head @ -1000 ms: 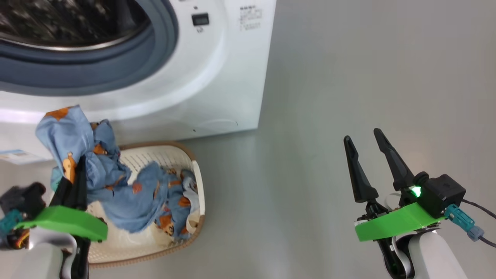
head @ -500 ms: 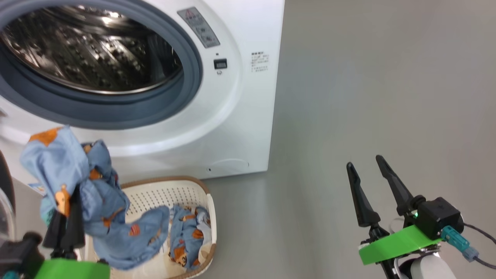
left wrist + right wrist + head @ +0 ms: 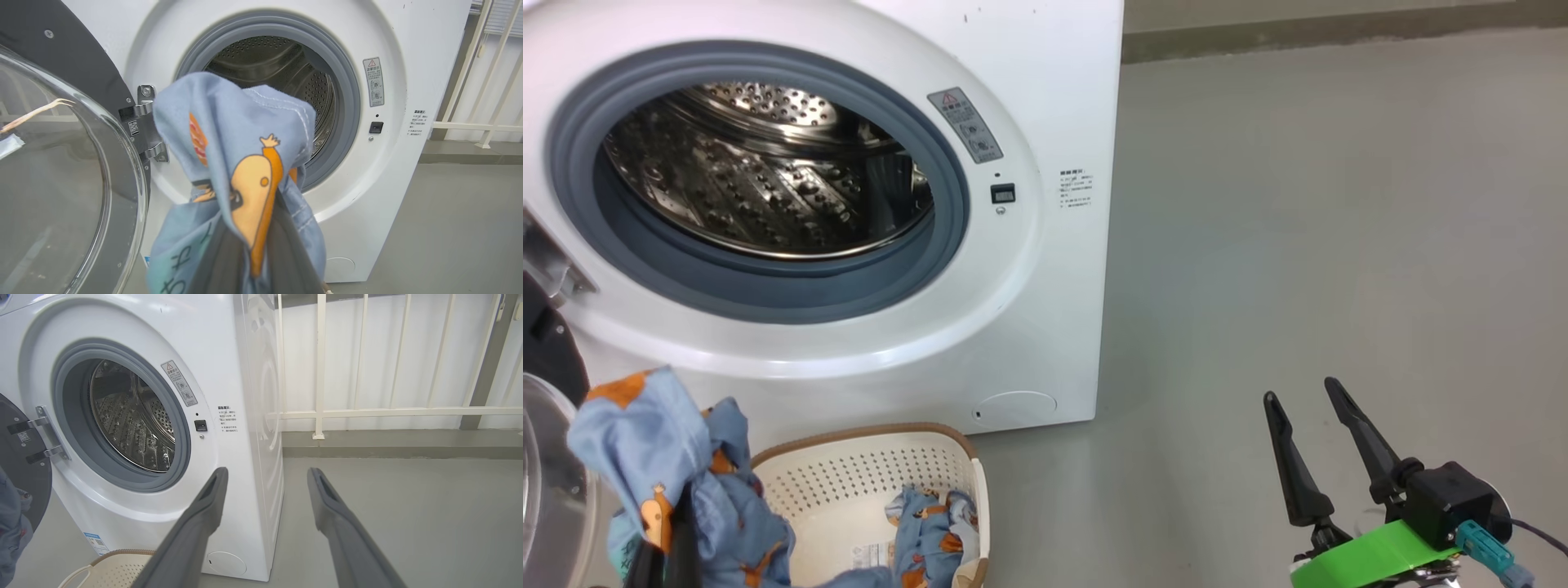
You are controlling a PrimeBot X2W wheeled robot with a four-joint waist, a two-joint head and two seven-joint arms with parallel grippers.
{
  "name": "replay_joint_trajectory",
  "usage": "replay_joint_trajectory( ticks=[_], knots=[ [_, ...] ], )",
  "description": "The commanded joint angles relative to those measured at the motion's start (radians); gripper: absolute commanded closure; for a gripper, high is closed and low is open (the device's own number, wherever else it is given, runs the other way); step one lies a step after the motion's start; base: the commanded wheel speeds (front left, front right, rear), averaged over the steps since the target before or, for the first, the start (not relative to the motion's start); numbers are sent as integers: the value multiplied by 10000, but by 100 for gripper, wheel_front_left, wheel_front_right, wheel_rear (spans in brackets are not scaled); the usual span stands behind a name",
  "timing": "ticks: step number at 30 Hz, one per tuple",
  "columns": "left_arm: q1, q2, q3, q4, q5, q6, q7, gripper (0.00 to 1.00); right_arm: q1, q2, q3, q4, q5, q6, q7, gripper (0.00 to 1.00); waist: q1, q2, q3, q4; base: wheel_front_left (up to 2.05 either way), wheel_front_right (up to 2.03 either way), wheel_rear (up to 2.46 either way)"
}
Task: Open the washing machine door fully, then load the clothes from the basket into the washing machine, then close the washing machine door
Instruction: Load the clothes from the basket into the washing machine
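The left gripper clamps a bunch of the clothes at 7 o'clock of the washing machine mouth. The washing machine door stands open at 9 o'clock, just beside the cloth. The basket sits at 6 (some cloth inside). The right gripper is spread and empty at 4 o'clock.

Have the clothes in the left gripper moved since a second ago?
Yes. Judged against the basket, the clothes in the left gripper have pulled up and leftward off its floor, now largely bare.
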Motion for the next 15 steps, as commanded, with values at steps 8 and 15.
replay_joint_trajectory(
  ticks=[8, 15],
  knots=[
    [-121, -189, 587, -220, 2, -311, -122, 100, 1, 1, 175, -344, 2, 88, -47, 0, 0, 0, 61, -32, 0, 0, 0],
    [-879, -240, 422, 127, -179, -511, -122, 100, -134, 1, 248, -322, 153, 88, -47, 0, 0, 0, 503, -118, 0, 0, 0]
  ],
)
